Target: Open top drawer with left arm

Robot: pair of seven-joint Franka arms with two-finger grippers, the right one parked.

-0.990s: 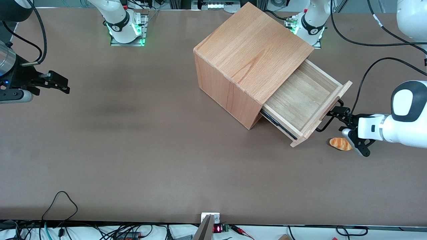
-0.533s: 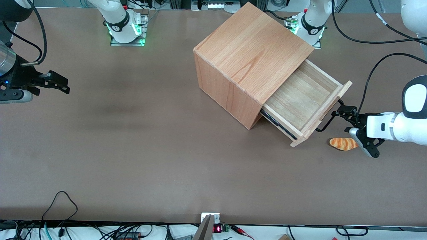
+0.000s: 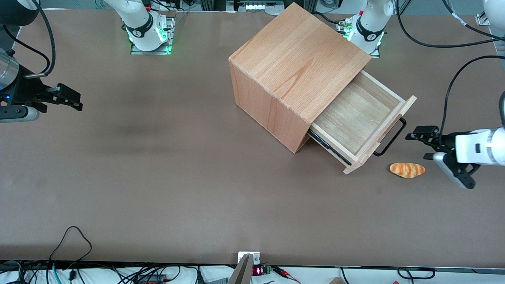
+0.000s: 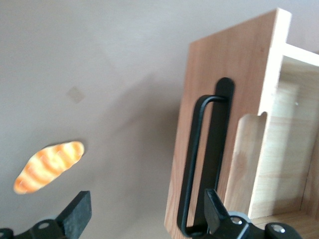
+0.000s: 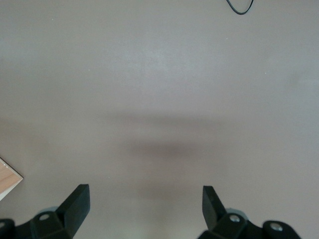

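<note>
Top drawer point(image 3: 357, 118) is pulled well out of the wooden cabinet point(image 3: 294, 71), interior bare wood, black side rail showing along its near edge. Its black U-shaped handle point(image 3: 392, 136) sticks out from the front panel toward my end of the table. My gripper point(image 3: 438, 152) sits just off the handle, not touching it, fingers spread apart with nothing between them. From the wrist view the handle point(image 4: 199, 164) runs along the front panel point(image 4: 224, 89), and one of my fingertips point(image 4: 217, 211) overlaps the handle's end in the frame; can't tell contact from that view alone, but the front view shows a clear gap. A small bread-roll toy point(image 3: 407, 170) lies on the brown table point(image 3: 158, 177), nearer the front camera than the handle, just beside my gripper and apart from the drawer. Cabinet sits angled on the table, drawer front facing my arm point(image 3: 481, 152).
</note>
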